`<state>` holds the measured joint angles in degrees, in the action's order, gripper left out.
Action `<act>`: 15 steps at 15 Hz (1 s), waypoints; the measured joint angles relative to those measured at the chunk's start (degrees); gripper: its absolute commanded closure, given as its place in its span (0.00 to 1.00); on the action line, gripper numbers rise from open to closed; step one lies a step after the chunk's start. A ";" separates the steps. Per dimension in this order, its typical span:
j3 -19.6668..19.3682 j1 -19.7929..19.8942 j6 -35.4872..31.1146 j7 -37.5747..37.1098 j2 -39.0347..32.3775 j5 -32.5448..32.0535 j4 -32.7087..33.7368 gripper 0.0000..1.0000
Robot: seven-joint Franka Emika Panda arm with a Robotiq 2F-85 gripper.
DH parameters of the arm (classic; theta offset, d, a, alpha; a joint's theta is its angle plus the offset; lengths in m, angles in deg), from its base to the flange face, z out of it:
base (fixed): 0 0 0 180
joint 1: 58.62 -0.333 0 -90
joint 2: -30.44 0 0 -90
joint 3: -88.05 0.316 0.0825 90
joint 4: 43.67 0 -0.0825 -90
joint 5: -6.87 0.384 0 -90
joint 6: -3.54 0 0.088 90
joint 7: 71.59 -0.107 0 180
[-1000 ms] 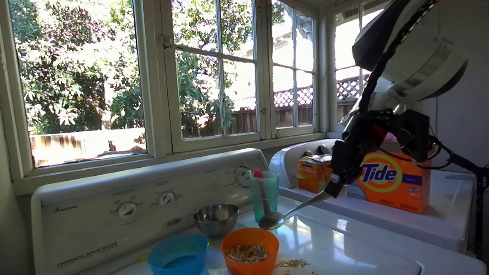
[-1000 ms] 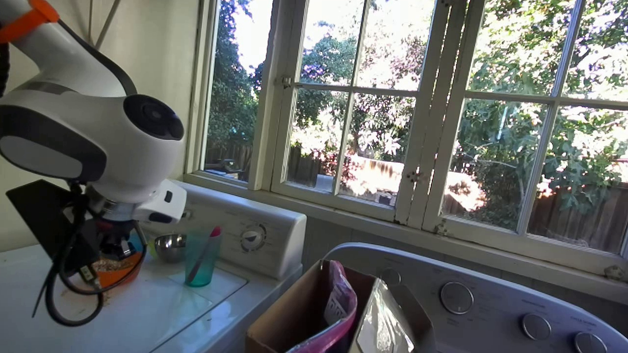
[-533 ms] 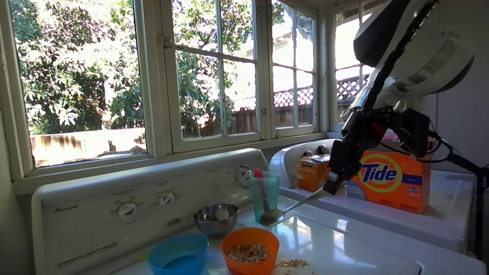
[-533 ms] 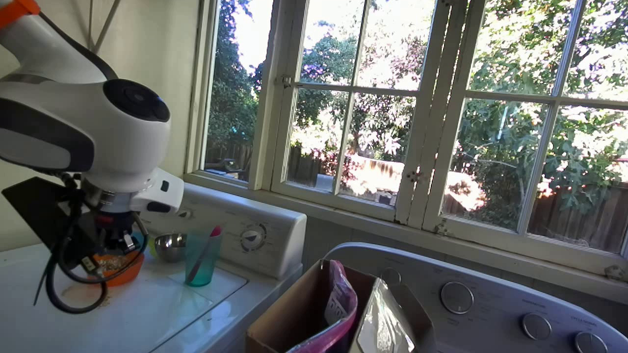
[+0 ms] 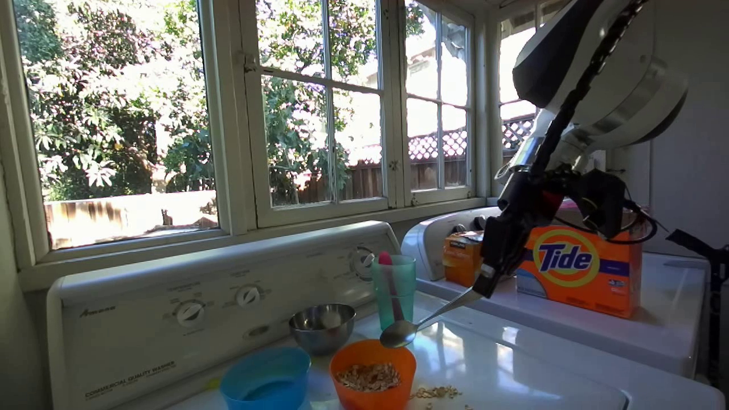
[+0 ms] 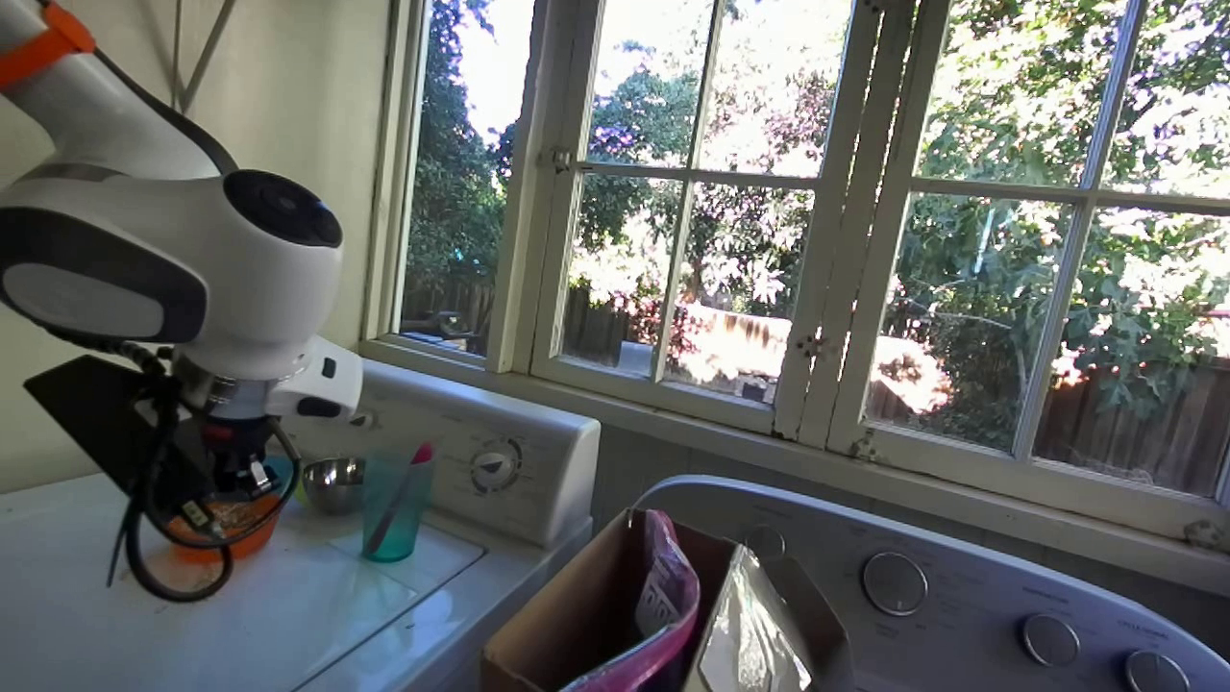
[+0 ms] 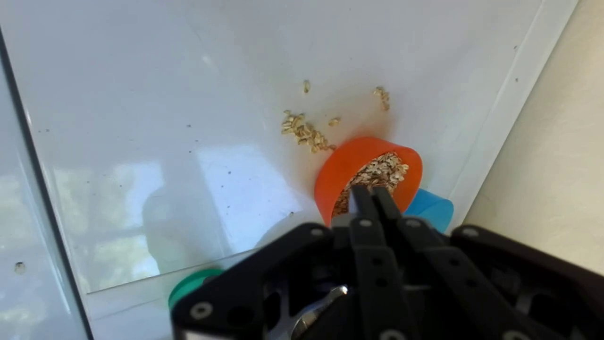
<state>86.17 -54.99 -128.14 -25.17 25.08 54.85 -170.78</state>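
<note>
My gripper (image 5: 484,287) is shut on the handle of a metal spoon (image 5: 398,334). The spoon slants down, its bowl end near the far rim of an orange bowl (image 5: 370,400) in an exterior view; I cannot tell whether they touch. The orange bowl holds oats (image 5: 369,376). In the wrist view the gripper (image 7: 372,191) has its fingertips close together over the orange bowl (image 7: 332,174); the spoon is hidden there. A blue bowl (image 5: 265,370), a steel bowl (image 5: 323,333) and a green cup (image 5: 404,290) with a pink utensil (image 5: 385,259) stand nearby.
Spilled oats (image 7: 306,134) lie beside the orange bowl on the white washer top (image 7: 141,94). The washer's control panel (image 5: 296,285) rises behind. An orange Tide box (image 5: 575,273) and a smaller orange box (image 5: 461,259) stand on the neighbouring machine. Cables (image 6: 183,596) hang from the wrist.
The spoon rose slightly, then came left and down toward the orange bowl in an exterior view, with the arm shifting the same way. The grip on the spoon is unchanged.
</note>
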 measured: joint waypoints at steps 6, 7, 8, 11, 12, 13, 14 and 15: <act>1.47 -0.59 -1.00 -0.15 -4.71 -2.37 4.34 0.99; 1.57 -0.72 -1.13 -0.44 -5.46 -3.69 4.93 0.99; 1.65 -0.85 -1.24 -0.94 -6.20 -5.35 5.50 0.99; 2.15 -1.32 -2.38 -2.61 -8.33 -11.01 7.08 0.99; 2.52 -1.48 -3.07 -2.79 -8.88 -12.70 7.65 0.99; 3.00 -1.55 -3.74 -2.98 -9.32 -14.33 8.27 0.99; 3.50 -1.63 -4.37 -3.12 -9.69 -15.90 8.82 0.99; 4.01 -1.71 -4.82 -3.31 -10.03 -17.45 9.44 0.99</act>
<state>90.18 -56.70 -132.96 -28.47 15.05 37.40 -161.34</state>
